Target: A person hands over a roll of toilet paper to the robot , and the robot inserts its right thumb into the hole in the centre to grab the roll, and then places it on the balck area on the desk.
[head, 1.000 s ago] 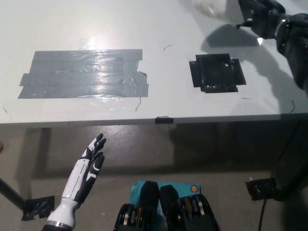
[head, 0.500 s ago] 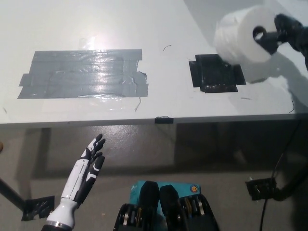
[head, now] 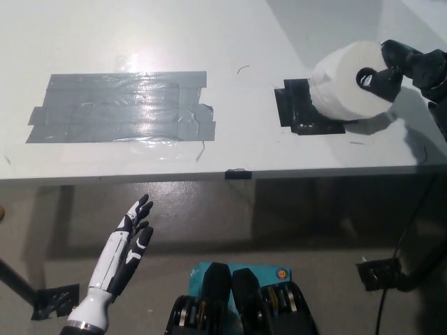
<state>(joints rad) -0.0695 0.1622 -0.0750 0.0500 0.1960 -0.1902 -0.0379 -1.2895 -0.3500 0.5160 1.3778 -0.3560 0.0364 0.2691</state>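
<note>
A white toilet paper roll (head: 343, 84) hangs on its side over the right part of the black taped area (head: 299, 107) on the white desk, its centre hole facing the right. My black right hand (head: 406, 67) comes in from the right edge with its thumb in that hole, shut on the roll. I cannot tell whether the roll touches the desk. My white left hand (head: 126, 251) rests open below the desk's front edge at the lower left.
A large patch of grey tape (head: 122, 106) covers the left part of the desk (head: 237, 42). The desk's front edge (head: 237, 173) runs across the middle; below it is floor with a cable and a black box (head: 380, 273) at the right.
My right hand has carried the roll down and slightly left, from above the black area's far right corner onto its right part. The left hand has not moved.
</note>
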